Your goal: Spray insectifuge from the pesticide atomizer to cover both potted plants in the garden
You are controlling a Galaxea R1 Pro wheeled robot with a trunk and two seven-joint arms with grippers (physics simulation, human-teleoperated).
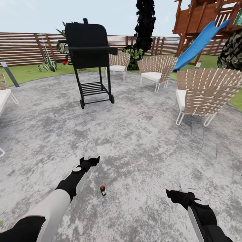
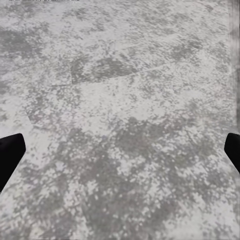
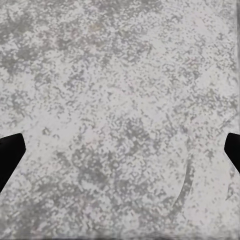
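Observation:
The pesticide atomizer (image 1: 103, 190), a small dark bottle with a white band and a red top, stands upright on the grey mottled patio (image 1: 134, 134) between my two arms. My left gripper (image 1: 91, 158) hangs over the paving, up and to the left of the bottle, apart from it. My right gripper (image 1: 187, 186) is off to the bottle's right, also apart. In both wrist views the black fingers (image 2: 10, 152) (image 3: 10, 150) stand far apart at the frame's sides, with bare paving between them. The small potted plants are out of view.
A black grill (image 1: 88, 53) on a wheeled stand stands ahead on the patio. Several woven chairs (image 1: 205, 92) (image 1: 158, 72) (image 1: 118, 64) ring the right and far side. A lounger edge (image 1: 4, 97) is at the left. Fence (image 1: 27, 47), striped-leaf plant (image 1: 48, 64) and a blue slide (image 1: 201, 42) lie beyond.

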